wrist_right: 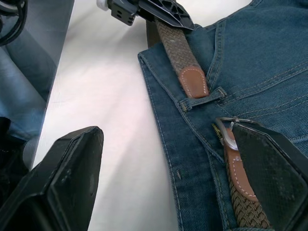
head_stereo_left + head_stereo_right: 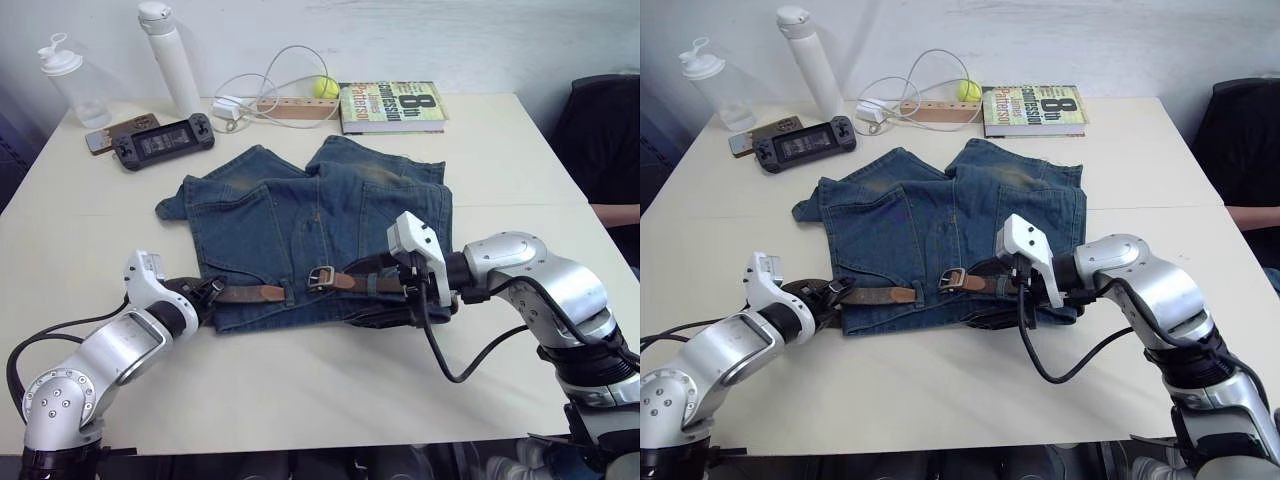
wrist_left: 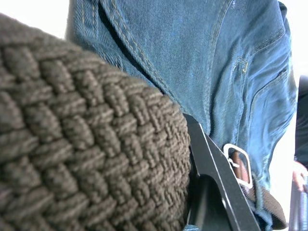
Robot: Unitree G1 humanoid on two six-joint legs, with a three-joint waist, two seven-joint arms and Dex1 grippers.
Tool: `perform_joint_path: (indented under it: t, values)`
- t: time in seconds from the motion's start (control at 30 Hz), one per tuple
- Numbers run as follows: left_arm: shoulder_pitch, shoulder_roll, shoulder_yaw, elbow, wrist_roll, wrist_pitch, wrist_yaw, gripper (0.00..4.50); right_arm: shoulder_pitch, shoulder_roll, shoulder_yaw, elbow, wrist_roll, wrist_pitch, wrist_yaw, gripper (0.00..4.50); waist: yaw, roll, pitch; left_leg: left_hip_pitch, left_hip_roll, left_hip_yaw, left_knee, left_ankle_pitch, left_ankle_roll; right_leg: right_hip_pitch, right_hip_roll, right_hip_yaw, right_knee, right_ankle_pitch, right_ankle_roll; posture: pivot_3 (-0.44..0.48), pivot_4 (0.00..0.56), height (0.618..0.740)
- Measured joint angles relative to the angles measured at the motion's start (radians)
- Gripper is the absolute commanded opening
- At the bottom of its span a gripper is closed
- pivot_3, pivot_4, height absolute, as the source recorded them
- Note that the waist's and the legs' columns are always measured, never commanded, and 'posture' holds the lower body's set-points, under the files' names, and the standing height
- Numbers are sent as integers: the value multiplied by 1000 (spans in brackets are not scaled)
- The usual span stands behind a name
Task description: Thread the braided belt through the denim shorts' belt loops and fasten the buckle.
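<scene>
The denim shorts (image 2: 300,210) lie flat on the table, waistband toward me. Along the waistband runs the braided belt (image 2: 240,294). My left gripper (image 2: 205,292) is shut on its woven strap just behind the tan tip (image 1: 192,79). The tip points at a belt loop (image 1: 202,103) and stops just short of it. Right of that loop lies the silver buckle (image 2: 320,277) on its tan leather end. My right gripper (image 2: 400,300) is open at the waistband's right part. One of its fingers (image 1: 269,168) rests over the strap behind the buckle, the other (image 1: 62,183) over bare table.
At the table's back stand a white bottle (image 2: 170,60) and a clear bottle (image 2: 75,85). Beside them lie a game console (image 2: 165,140), a phone (image 2: 120,130), a white cable (image 2: 270,85), a tennis ball (image 2: 325,87) and a book (image 2: 392,105). A person's hand (image 2: 615,212) shows at the right edge.
</scene>
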Motion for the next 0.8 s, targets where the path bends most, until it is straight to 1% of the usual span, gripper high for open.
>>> perform_joint_path:
  t: [0.13,0.2,0.33,0.53,0.7,0.73,0.77,0.8]
  values:
    - [4,32,21,2,0,22,-6,0,8,44,35,10,-47,-42,-25,4485,1,0,0,0,0,0,0,0,0,0,0,0,0,0,0,0,150,735]
    - [-11,20,10,4,0,18,4,0,7,51,35,10,-56,-51,-33,4485,2,0,0,0,0,0,0,0,0,0,0,0,0,0,0,0,150,735]
    - [-83,-37,-69,11,0,-5,36,0,3,79,35,12,-63,-51,-43,4485,6,0,0,0,0,-1,0,0,0,1,0,-1,-2,0,1,0,150,735]
    - [-117,-38,-93,68,0,-9,46,0,4,80,32,12,-71,-50,-48,4485,-1,0,0,0,0,-1,0,0,0,1,0,-1,-1,0,1,0,150,735]
    - [-84,-56,-79,84,0,-23,43,0,6,79,25,10,-71,-48,-53,4485,-1,0,0,0,0,-1,0,0,0,1,0,-1,-2,0,1,0,150,735]
    - [-47,-98,-54,83,0,-55,45,0,9,75,23,9,-71,-47,-54,4485,-2,0,0,0,0,-1,0,0,0,1,0,-1,-2,0,1,0,150,735]
    - [-39,-108,-50,84,0,-63,47,0,11,74,22,9,-72,-47,-54,4485,-1,0,0,0,0,-1,0,0,0,1,0,-1,-2,0,1,0,150,735]
    - [-19,-138,-42,82,-1,-88,51,0,12,73,22,9,-72,-47,-55,4485,1,0,1,0,0,-2,0,0,-1,1,0,-2,-2,0,1,0,150,735]
